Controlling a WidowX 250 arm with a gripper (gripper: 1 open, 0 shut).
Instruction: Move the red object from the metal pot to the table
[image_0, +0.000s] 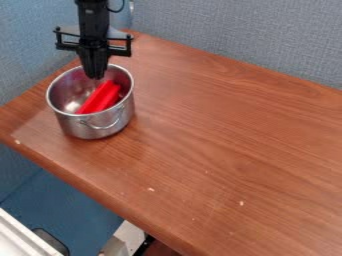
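Hand (96, 77) pressed together above smooth red block (100, 97) in shiny round steel pot (91, 126)

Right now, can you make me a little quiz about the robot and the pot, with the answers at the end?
1. True or false: the red object is lying on the table, outside the metal pot.
2. Pick one: the robot's hand is (a) over by the blue-grey wall, away from the pot, (b) at the pot's opening, (c) down on the floor.
3. Fill in the blank: the two fingers of the hand are close ______, not wide apart.

Key: 1 false, it is inside the pot; 2 b; 3 together.
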